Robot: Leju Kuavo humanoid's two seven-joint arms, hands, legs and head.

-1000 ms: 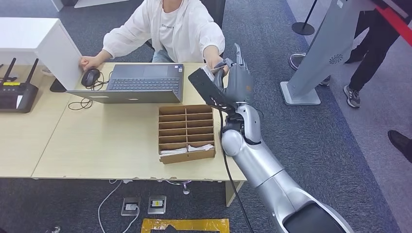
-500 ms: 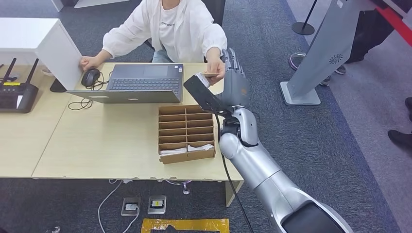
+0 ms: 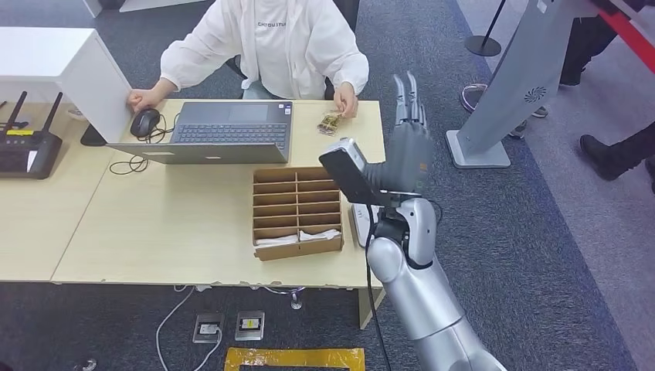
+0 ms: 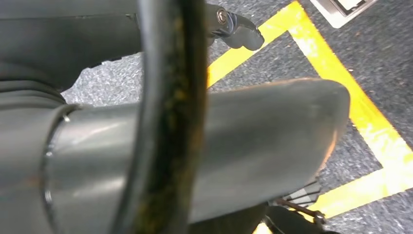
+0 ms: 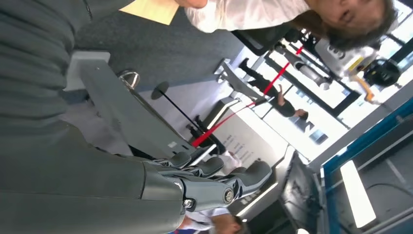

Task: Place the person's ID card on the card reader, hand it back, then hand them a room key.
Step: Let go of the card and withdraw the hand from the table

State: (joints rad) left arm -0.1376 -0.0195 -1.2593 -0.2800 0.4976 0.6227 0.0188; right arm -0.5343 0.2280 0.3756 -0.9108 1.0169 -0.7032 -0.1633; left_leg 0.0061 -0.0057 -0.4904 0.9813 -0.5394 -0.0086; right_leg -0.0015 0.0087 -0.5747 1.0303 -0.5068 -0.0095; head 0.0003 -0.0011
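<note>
The right hand (image 3: 407, 135) is raised beside the desk's right end, fingers straight, close together and pointing up. It holds nothing and touches nothing. In the right wrist view the fingers (image 5: 219, 178) stretch out into open air, confirming the empty hand.

The card (image 3: 332, 122), small and patterned, lies on the desk (image 3: 178, 224) right at the person's hand (image 3: 345, 103), near the laptop (image 3: 224, 131) and well apart from the robot's hand. It appears to be the ID card, though its face is too small to read. A white device (image 3: 357, 228), probably the card reader, sits just beside the cardboard organizer box (image 3: 297, 202), partly hidden behind the robot's wrist.

With the card on the person's side and the hand empty, the hand-back step seems done and the room key step seems to be next. That would call for lowering the hand to the organizer, where white cards (image 3: 297, 238) lie in the front compartments. It would then have to pinch one thin card out of a narrow slot and carry it across to the person.

The left hand (image 4: 253, 146) hangs over the floor; whether its fingers are spread or curled cannot be told.
</note>
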